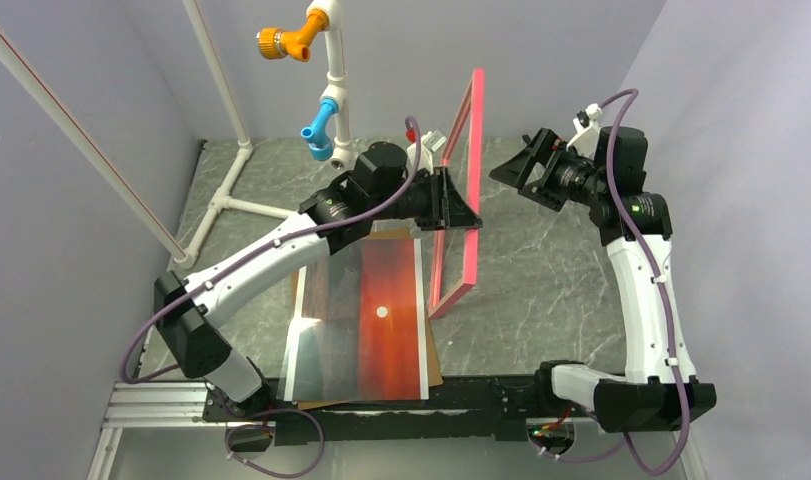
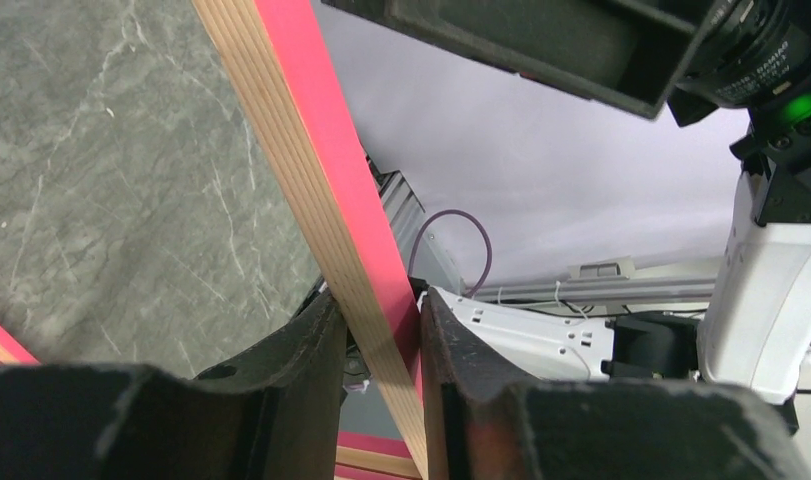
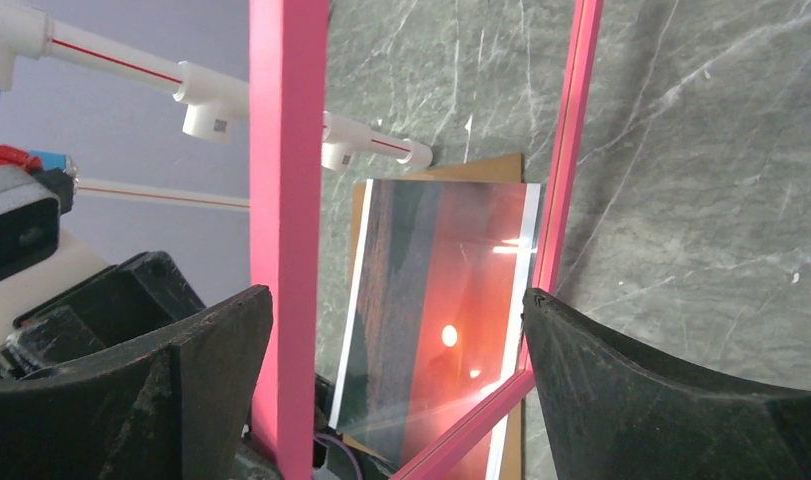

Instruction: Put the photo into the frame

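The left claw [image 2: 379,330] pinches one rail of the frame [image 3: 286,150], which stands on edge; the right claw [image 1: 513,160] gapes wide, empty.
The photo [image 1: 381,310] lies flat on the table [image 1: 541,280] beneath the left claw; that single pinch may slip, toppling the frame onto it.

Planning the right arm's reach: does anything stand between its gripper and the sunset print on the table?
Yes. The thin pink-red rectangular picture frame, held on edge by the left gripper, stands between the open right gripper and the flat orange-red sunset photo.
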Motion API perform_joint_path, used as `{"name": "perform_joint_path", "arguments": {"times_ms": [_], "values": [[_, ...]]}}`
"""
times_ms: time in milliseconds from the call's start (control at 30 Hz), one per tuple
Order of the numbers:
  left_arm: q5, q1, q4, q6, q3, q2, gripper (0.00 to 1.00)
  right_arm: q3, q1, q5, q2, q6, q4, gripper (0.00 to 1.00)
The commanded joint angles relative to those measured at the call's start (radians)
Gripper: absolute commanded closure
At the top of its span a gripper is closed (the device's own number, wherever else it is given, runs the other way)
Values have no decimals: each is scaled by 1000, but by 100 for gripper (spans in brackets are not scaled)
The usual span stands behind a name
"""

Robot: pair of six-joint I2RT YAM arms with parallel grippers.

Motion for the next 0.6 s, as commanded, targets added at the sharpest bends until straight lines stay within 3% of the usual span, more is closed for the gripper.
{"name": "perform_joint_path", "arguments": {"times_ms": [0,467,567], "values": [[-33,-4,-29,27,79,67,99,-3,-20,-101,11,19,41,4],[-17,11,-7,-8,105,186,81,-23,-49,-162,107,58,107,4],[12,15,15,-10,96,204,62,-33,-48,-169,119,63,121,4]]}}
